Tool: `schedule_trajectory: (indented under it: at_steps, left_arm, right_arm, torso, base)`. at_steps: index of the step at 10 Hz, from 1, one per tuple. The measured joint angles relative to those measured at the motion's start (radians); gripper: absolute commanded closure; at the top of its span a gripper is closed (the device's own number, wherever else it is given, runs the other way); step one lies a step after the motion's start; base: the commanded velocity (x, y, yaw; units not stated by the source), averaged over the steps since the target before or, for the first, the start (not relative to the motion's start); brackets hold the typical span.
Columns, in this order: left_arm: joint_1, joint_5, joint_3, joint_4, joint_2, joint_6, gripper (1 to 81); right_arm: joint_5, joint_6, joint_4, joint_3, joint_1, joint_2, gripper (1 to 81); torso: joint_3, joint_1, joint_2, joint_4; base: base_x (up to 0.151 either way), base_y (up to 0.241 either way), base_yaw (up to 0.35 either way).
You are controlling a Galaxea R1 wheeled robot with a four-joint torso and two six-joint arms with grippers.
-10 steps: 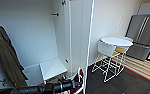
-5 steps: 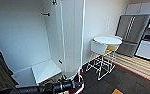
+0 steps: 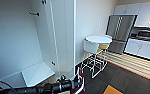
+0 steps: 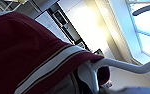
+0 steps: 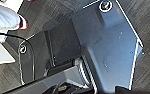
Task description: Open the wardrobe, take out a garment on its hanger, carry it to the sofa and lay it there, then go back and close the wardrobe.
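The wardrobe [image 3: 41,37] is standing open on the left of the scene, its white interior showing a small hook high on the side wall and a white shelf low down. The garment [image 4: 28,52], maroon with a white-striped collar, is riding with the left arm [image 3: 51,88]: the left wrist view is showing it draped over a white hanger [image 4: 121,65], and in the head view a maroon and white scrap [image 3: 79,79] is hanging at the end of that arm, near the bottom edge. The left fingers themselves are hidden behind cloth, so I cannot tell whether they are closed on the hanger, though it looks supported from there. The right wrist view is looking down at dark carpet [image 5: 146,22] past the robot's own plate, and the right fingers cannot be made out either.

Judging from this, the carrying step is in hand, with the jacket out of the cabinet. To the right a round white tabletop [image 3: 98,39] with a white chair [image 3: 91,47] is standing near the wall, and a steel fridge [image 3: 119,32] is farther off. Any move onward calls for keeping the hanger level and the sleeves clear of those chair legs.
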Motion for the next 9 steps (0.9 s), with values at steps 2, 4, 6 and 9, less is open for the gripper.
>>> schedule_trajectory:
  at_steps: [2, 4, 6, 9]
  left_arm:
    - [0.000, 0.001, 0.013, 0.004, 0.001, 0.000, 81.1]
    - [0.000, -0.001, 0.015, 0.005, -0.014, 0.001, 81.1]
    - [0.000, -0.001, 0.019, 0.006, -0.014, 0.001, 81.1]
    - [0.001, 0.002, 0.021, 0.006, -0.017, 0.000, 81.1]
  right_arm:
    - [-0.003, 0.000, 0.000, 0.000, -0.006, 0.000, 1.0]
    - [-0.002, 0.000, 0.000, 0.000, -0.005, -0.001, 1.0]
    - [-0.001, 0.000, 0.000, 0.000, -0.002, -0.001, 1.0]
    - [0.000, 0.000, 0.001, 0.000, -0.002, -0.001, 1.0]
  torso:
    - [0.000, 0.000, 0.000, 0.044]
    - [0.000, 0.000, 0.000, 0.114]
    - [0.000, 0.000, 0.000, 0.173]
    - [0.000, 0.000, 0.000, 0.183]
  base:
    - [0.000, 0.000, -0.213]
    - [0.000, 0.000, -0.213]
    - [0.000, 0.000, -0.213]
    - [0.000, 0.000, -0.214]
